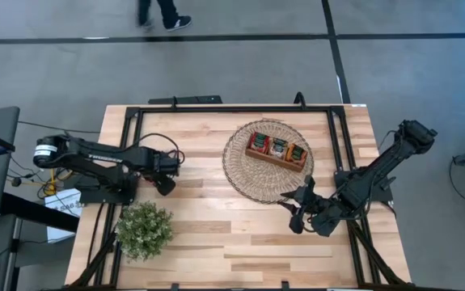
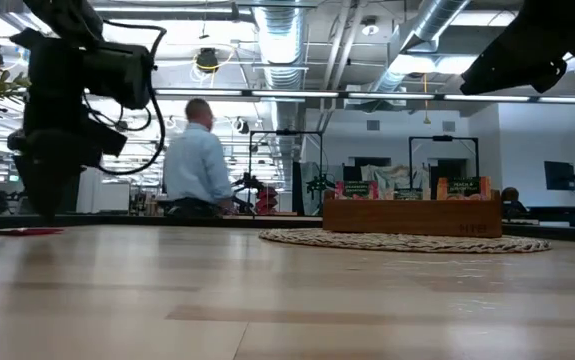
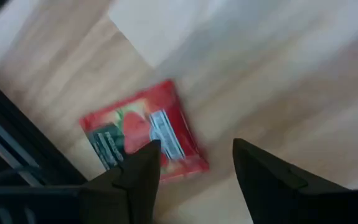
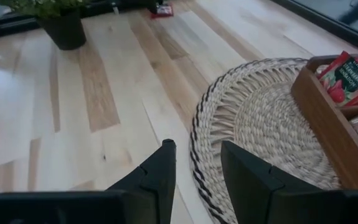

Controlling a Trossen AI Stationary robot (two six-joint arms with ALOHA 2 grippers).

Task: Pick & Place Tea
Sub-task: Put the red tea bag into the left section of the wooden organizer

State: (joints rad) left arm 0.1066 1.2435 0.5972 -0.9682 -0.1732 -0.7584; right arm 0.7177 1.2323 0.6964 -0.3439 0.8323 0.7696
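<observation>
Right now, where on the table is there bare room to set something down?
The widest bare wood lies along the near edge of the table, between the potted plant and the right claw. Another free strip runs between the left claw and the woven mat. It is crowded on the mat around the wooden tray, and by the red tea sachet below the left claw.

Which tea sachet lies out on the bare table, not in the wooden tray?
The red sachet lying flat on the wood under the open left gripper. The other sachets stand in the tray on the woven mat.

Overhead, table-level, two wrist cams
</observation>
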